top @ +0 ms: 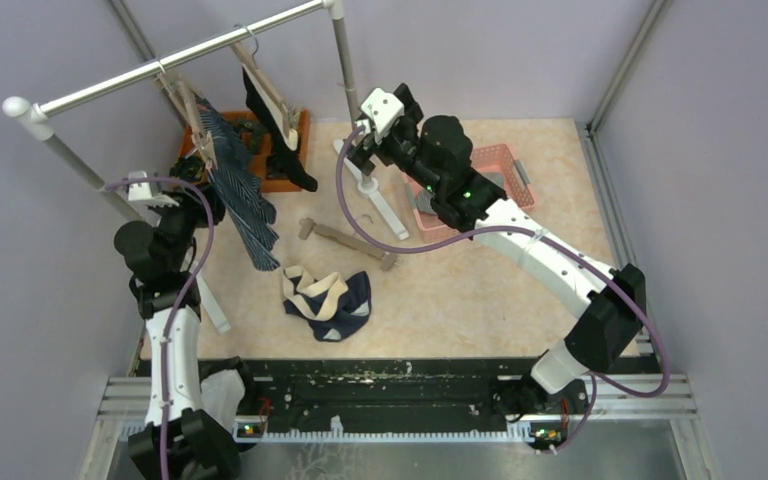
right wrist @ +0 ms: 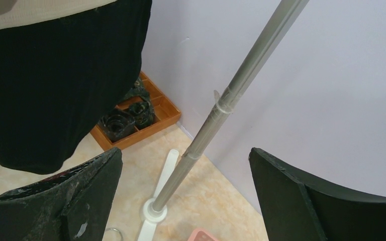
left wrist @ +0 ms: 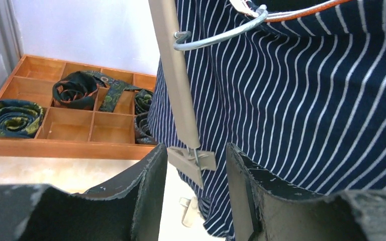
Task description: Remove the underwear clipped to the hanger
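The left gripper (left wrist: 195,150) is open, jaws either side of the clip (left wrist: 193,161) on the striped boxers (left wrist: 306,100). The right gripper (right wrist: 185,150) is wide open beside the pole (right wrist: 241,80).

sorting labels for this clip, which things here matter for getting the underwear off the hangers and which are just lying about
Job: striped underwear and black underwear, each hanging from a clip hanger; navy underwear heap on the table, already off.
Lying about: wooden tray of rolled neckties, pink basket, loose hanger on the table.
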Tool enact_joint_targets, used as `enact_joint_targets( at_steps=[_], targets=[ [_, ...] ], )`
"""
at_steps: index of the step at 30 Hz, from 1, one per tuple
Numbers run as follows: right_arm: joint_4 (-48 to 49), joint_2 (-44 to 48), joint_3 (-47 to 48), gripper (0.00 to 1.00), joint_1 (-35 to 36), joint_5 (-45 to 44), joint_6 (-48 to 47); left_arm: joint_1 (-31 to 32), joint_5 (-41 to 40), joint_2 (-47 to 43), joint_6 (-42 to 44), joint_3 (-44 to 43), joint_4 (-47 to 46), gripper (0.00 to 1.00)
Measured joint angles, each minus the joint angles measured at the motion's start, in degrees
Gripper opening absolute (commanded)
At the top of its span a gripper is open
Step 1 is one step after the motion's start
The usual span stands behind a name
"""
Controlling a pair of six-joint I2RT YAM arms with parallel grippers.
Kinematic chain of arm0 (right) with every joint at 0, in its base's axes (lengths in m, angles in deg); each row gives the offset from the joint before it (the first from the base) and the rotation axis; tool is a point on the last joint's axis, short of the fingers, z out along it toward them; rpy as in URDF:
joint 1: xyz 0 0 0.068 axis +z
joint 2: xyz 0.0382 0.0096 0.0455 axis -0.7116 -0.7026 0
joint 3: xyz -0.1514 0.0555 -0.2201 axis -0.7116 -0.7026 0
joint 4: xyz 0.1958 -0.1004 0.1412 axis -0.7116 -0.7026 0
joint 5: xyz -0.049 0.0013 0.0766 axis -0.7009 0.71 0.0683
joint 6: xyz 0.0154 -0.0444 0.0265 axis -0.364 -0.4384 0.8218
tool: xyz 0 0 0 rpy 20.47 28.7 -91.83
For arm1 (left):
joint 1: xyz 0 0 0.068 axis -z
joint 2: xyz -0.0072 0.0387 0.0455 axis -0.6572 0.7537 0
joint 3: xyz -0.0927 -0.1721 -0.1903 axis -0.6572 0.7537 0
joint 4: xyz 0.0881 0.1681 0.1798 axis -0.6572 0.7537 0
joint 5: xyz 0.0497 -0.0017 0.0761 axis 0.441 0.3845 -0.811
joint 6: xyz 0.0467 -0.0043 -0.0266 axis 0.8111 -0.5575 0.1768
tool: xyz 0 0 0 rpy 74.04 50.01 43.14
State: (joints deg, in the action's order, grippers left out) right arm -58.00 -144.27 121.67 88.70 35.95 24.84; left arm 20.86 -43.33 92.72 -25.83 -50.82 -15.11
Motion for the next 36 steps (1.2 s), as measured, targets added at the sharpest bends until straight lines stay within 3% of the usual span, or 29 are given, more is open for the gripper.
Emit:
enact_joint_targets(
  at_steps=[9,14,18,22,30,36],
  targets=[
    [0.4,0.0,0.0,0.97,0.0,1.0,0.4,2.4,1.3,8.0,-3.5,1.4,-11.6,0.51],
    [0.5,0.0,0.0,0.97,0.0,1.5,0.5,5.1,0.7,12.4,-3.6,1.6,-16.3,0.23],
    [0.9,0.0,0.0,0.97,0.0,1.7,0.4,7.3,-1.1,15.0,-2.7,1.9,-19.4,0.16],
    [0.9,0.0,0.0,0.97,0.0,1.7,0.4,9.0,-4.1,16.8,-1.5,2.1,-22.6,0.00],
    [0.7,0.0,0.0,0.97,0.0,1.1,-0.2,10.3,-9.3,20.0,-0.7,2.0,-26.4,0.00],
    [0.7,0.0,0.0,0.97,0.0,-0.3,-1.1,10.5,-9.6,15.8,0.2,-2.7,-19.5,0.00]
  ],
)
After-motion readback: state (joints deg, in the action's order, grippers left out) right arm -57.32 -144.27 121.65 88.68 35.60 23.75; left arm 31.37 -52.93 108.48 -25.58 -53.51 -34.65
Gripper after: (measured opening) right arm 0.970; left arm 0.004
